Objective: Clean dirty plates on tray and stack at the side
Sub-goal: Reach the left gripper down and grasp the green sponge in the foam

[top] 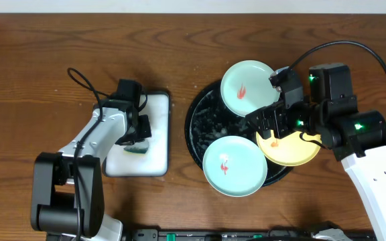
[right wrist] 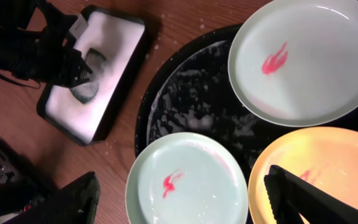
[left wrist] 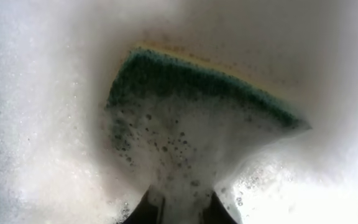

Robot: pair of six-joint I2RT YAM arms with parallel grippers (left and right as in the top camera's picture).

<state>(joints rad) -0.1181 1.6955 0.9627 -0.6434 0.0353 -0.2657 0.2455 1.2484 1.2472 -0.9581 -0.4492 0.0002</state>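
Three round plates [top: 234, 166] lay on one black sudsy tray [top: 203, 124]: two mint-green, one yellow. My right pincer [right wrist: 179, 199] hung released; my left pincer [left wrist: 182, 208] clenched one green sponge [left wrist: 185, 87].

The only furniture in view is a table [top: 32, 67] of dark reddish-brown wood, with the grain running from side to side in long boards, and it fills nearly all of the overhead view. Along the far edge of it there is a narrow pale strip [top: 193, 5], but I cannot tell if this is wall or floor. The light is soft and even, the shadows on the wood are weak, and in the right wrist view the same wood [right wrist: 173, 15] carries a few small white drops.
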